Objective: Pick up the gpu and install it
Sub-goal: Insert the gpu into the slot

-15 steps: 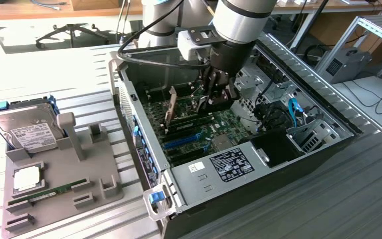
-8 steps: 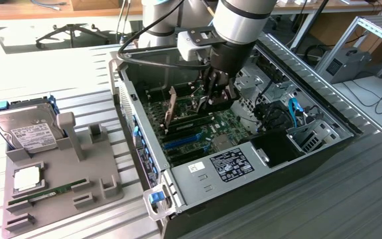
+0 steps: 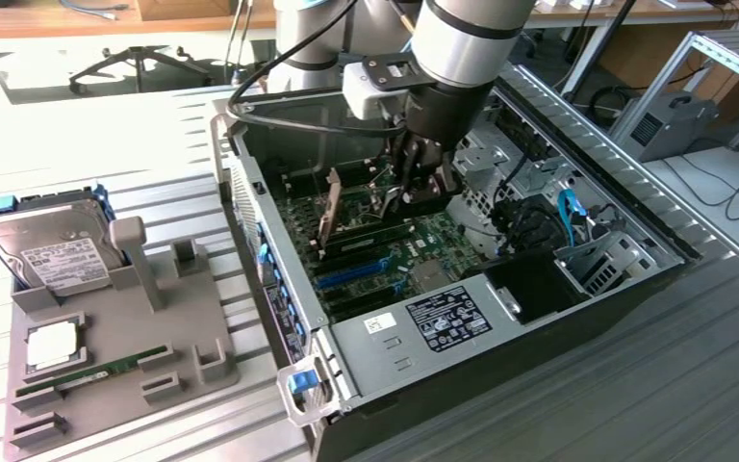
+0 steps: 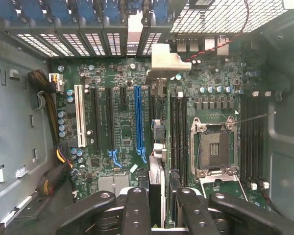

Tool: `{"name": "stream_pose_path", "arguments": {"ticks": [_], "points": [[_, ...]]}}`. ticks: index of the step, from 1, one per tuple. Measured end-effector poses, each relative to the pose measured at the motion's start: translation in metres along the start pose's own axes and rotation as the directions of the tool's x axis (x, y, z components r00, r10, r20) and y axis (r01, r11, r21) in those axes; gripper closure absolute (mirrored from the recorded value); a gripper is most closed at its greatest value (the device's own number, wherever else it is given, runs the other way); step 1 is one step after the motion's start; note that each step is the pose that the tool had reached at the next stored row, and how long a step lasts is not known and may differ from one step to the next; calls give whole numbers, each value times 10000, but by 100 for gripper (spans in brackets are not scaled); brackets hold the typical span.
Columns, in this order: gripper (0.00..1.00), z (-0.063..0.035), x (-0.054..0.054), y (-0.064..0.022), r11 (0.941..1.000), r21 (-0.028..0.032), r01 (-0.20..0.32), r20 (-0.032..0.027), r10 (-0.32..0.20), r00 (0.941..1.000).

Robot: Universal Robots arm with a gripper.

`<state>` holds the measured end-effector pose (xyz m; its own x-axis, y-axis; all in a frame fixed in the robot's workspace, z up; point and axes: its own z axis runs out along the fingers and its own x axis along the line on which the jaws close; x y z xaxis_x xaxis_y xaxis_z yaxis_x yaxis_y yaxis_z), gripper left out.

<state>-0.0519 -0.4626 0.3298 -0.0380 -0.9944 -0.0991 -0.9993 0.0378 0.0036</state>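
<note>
The gpu (image 4: 157, 161) stands on its edge between my gripper (image 4: 157, 205) fingers, low in the middle of the wrist frame. I am holding it tight over the motherboard (image 4: 122, 127). Next I must line it up with a slot.

An open computer case (image 3: 626, 207) lies on a slatted metal table (image 3: 716, 327) — its green motherboard (image 3: 402, 255) exposed. At the exterior view's left, a grey holder (image 3: 151, 318) carries a hard drive (image 3: 55, 250) and a RAM stick (image 3: 88, 377).
</note>
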Motion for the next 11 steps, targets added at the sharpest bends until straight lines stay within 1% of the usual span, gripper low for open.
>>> {"name": "stream_pose_path", "arguments": {"ticks": [7, 11], "points": [[74, 15, 2, 3, 10000, 0, -1, 0, 1, 10000], [74, 30, 4, 27, 10000, 0, 0, 1, 0, 10000]]}}
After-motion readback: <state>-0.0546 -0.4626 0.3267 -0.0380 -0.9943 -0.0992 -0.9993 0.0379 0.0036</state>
